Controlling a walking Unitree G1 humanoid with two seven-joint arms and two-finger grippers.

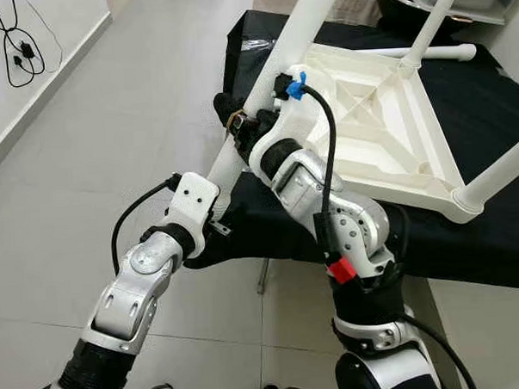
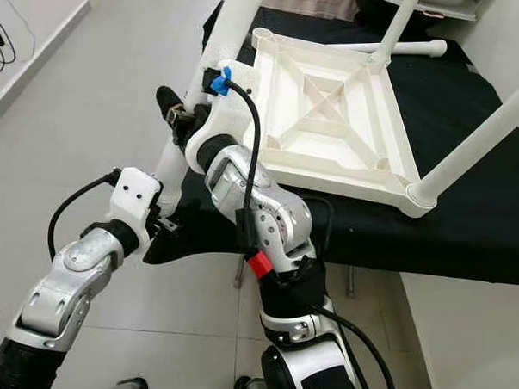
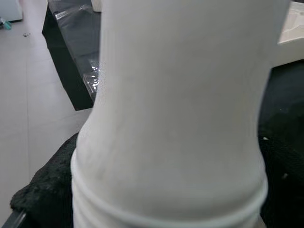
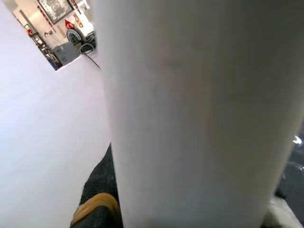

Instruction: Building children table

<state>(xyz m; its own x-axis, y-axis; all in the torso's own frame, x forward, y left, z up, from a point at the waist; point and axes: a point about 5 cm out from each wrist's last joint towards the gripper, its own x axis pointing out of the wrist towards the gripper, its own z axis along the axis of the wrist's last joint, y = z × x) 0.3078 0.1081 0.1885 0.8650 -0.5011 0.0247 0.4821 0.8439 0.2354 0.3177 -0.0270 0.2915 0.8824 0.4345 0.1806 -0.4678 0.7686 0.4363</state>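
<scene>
1. Reaching up from the lower left, the left arm (image 1: 130, 295) bends at the elbow and points its white wrist housing toward the lower end of a white table leg (image 1: 275, 65).
2. The left gripper (image 1: 216, 224) sits at that lower end of the leg, just off the near edge of the black cloth (image 1: 468, 237). Its fingers are hidden behind the wrist, so whether they are spread or closed cannot be told. The left wrist view has the leg (image 3: 180, 118) pressed close to the lens, with a ridged band near its end.
3. The leg runs diagonally upward and to the right, passing between the two wrists and on past the near left corner of the tabletop (image 1: 377, 129).
4. The right arm (image 1: 343, 225) rises from the lower centre, folds sharply at the elbow, and turns its wrist leftward to the leg's middle.
5. The right gripper (image 1: 239, 118) has black fingers (image 2: 171, 104) on both sides of the leg. How tightly they close cannot be judged. The right wrist view shows the leg (image 4: 190, 114) close up.
6. The tabletop lies upside down on the black cloth, ribbed underside upward.
7. Two further legs (image 1: 500, 171) stand already fixed in its right-hand corners.
</scene>
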